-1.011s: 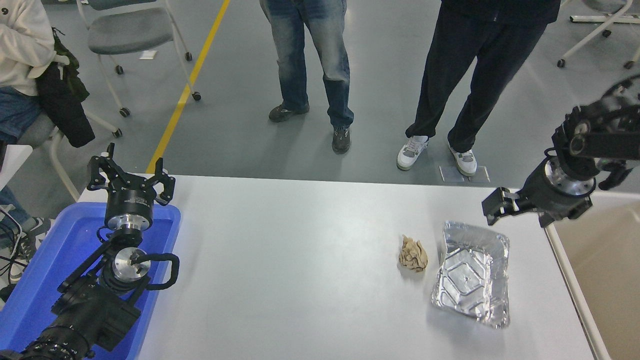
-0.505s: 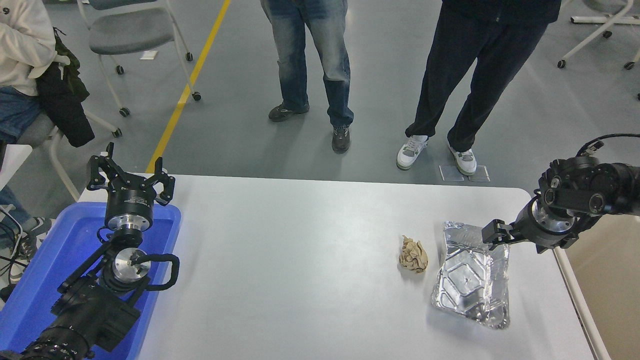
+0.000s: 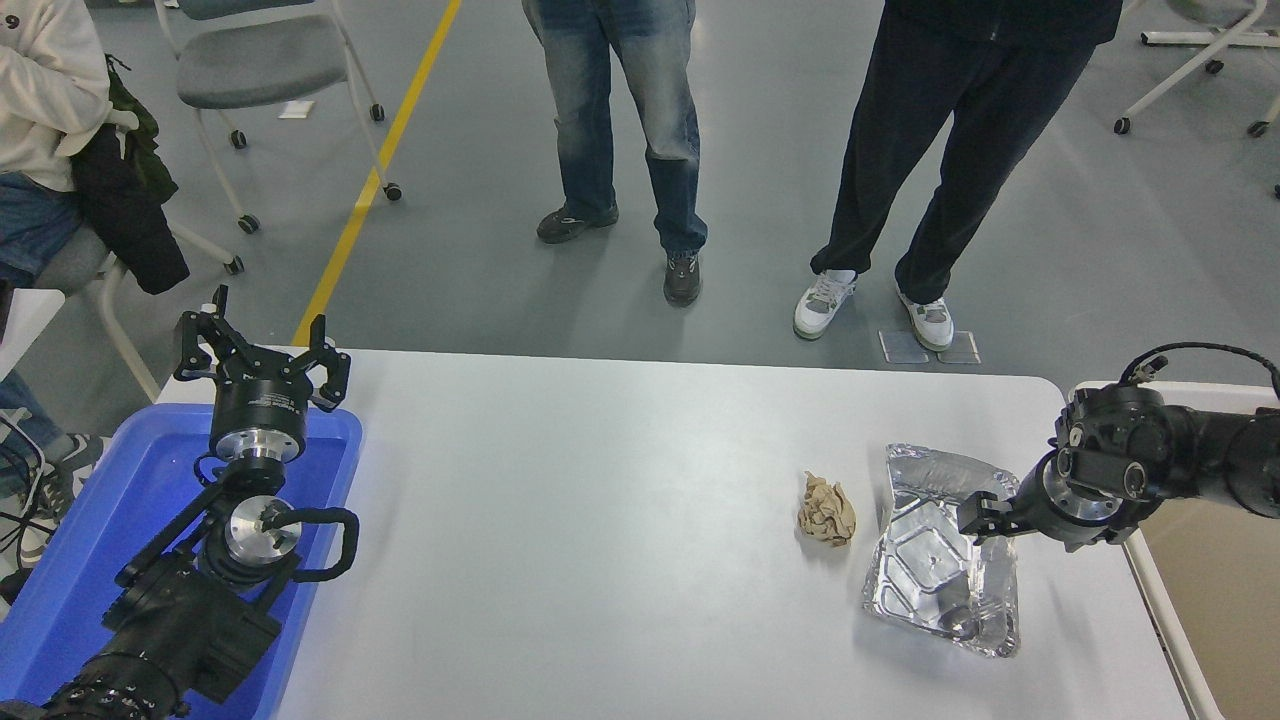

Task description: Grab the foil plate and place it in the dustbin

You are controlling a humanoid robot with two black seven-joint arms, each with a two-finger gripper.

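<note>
The foil plate (image 3: 930, 575) lies on the white table at the right, shiny silver and crinkled, with an embossed base. My right gripper (image 3: 982, 516) reaches in from the right edge and hangs low over the plate's right rim, near its far corner. Seen from the side, its state does not show. The dustbin (image 3: 1225, 600) stands just past the table's right edge, beige with a pale rim, partly cut off by the picture. My left gripper (image 3: 262, 352) is parked open at the far left, above the blue tray.
A crumpled tan paper ball (image 3: 827, 510) lies just left of the plate. A bright blue tray (image 3: 80, 540) sits under the left arm. Two people stand at the table's far side, and another sits at the upper left beside wheeled chairs.
My right arm has come down and toward the near side, from above the table's far right corner to just over the foil plate's right rim. The plate and left arm have not moved.
</note>
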